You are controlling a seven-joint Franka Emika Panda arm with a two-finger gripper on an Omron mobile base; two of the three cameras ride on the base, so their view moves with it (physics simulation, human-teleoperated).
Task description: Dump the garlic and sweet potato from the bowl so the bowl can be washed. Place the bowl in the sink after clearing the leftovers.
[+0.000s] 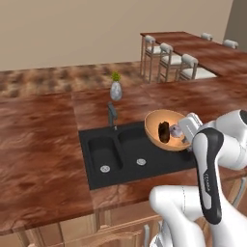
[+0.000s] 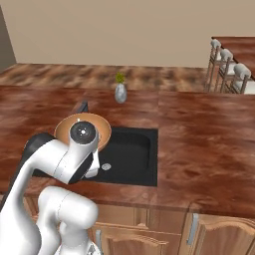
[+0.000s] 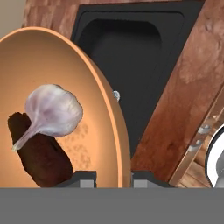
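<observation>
Jaws (image 3: pixel 113 177) are pinched on the near rim of the bowl (image 1: pixel 166 130), held tilted in the air above the right, larger basin of the sink (image 1: pixel 130 152), w/ its open face turned toward the left base cam. Garlic (image 3: pixel 52 111) and sweet potato (image 3: pixel 39 151) are both inside, touching, garlic on top, resting against the bowl wall just left of the jaws in the hand view. Judging from this, the dump turns on rolling the wrist further so the far rim drops; contents would likely fall into the basin straight below.
</observation>
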